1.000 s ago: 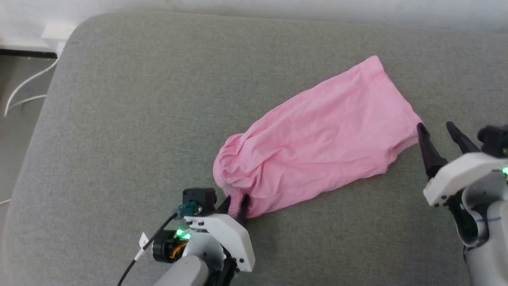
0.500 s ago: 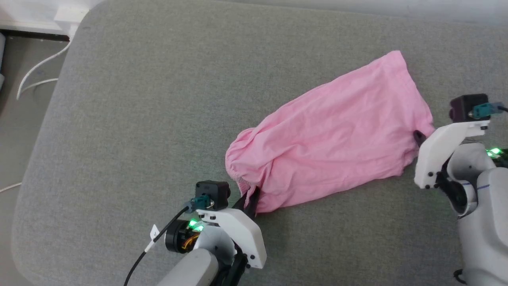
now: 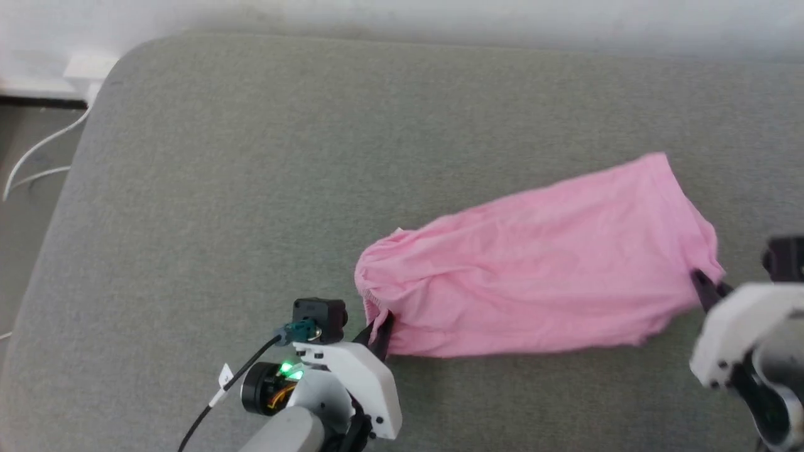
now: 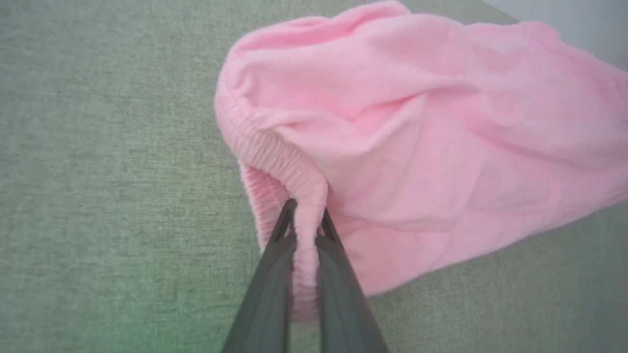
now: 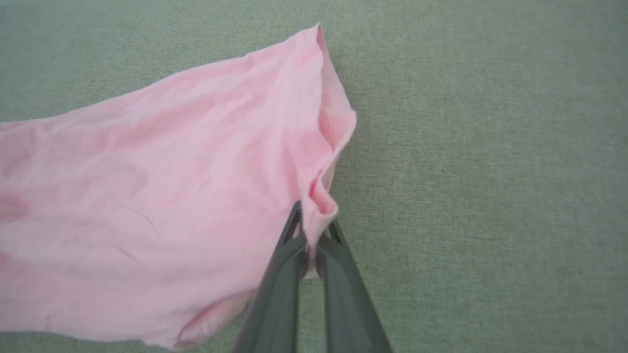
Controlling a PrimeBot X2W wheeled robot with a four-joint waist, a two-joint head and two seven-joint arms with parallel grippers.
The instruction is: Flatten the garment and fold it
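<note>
White cables (image 3: 36,149) on the floor at far left, grey cushion (image 3: 251,188), left fingers (image 3: 379,328) clamped on the gathered band near centre, wrinkled pink garment (image 3: 540,270) lying across the cushion's right half, right fingers (image 3: 703,287) pinching its hemmed right edge.

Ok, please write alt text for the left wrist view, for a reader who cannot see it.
The left end effector is shut on the ribbed elastic edge of a wrinkled pink garment, seen against a grey-green fabric surface.
</note>
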